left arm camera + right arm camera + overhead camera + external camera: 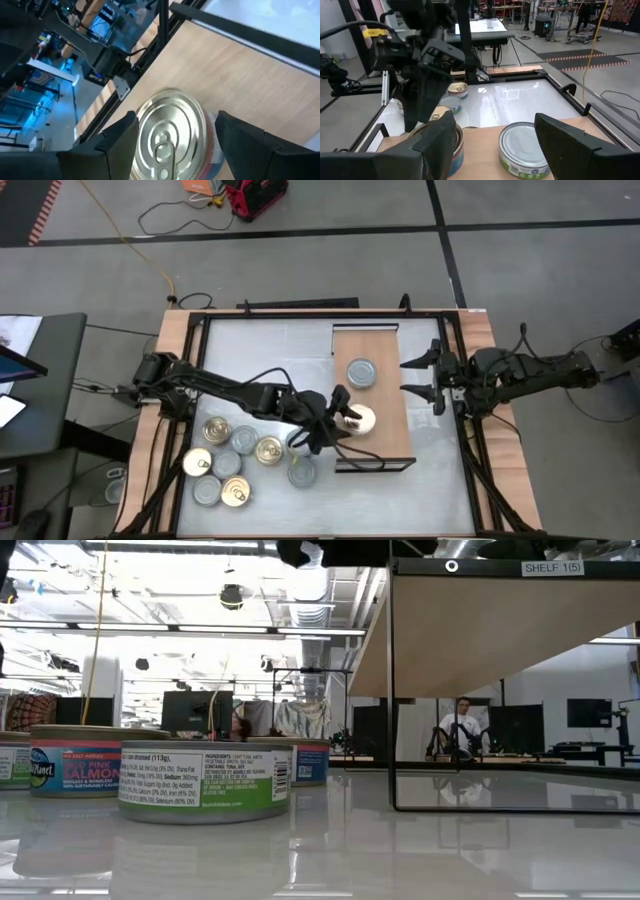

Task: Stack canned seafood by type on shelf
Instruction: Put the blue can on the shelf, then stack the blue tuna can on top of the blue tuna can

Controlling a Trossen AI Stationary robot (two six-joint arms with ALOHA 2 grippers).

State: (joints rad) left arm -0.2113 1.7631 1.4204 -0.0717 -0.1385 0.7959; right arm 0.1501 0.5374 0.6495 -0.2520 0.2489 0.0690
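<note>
**Left gripper around a gold-lidded tin on the shelf board**

Seen from above, the left gripper (pixel 345 418) reaches across the grey-white tabletop (pixel 260 350) to the near end of the shelf (pixel 385 395), a light-wood board with a thin dark frame. Its fingers (pixel 117 140) stand on either side of a gold-lidded tin (pixel 358 419) that sits on the board; whether they press the tin's wall or stand just clear of it cannot be told. In the left wrist view the tin's pull-tab lid (pixel 172 132) fills the gap between the two fingers.

A silver-lidded tin (pixel 362 372) stands farther along the same board, apart from the first.

The right gripper (pixel 422 377) waits at the board's right edge with its jaws spread and nothing between them.

The remaining tins (pixel 230 460) lie in a loose cluster on the tabletop to the left of the shelf, gold and silver lids mixed, several touching. From table height, a green-labelled tin (pixel 205 780) stands nearest, with a pink-labelled tin (pixel 80 760) behind it.
</note>
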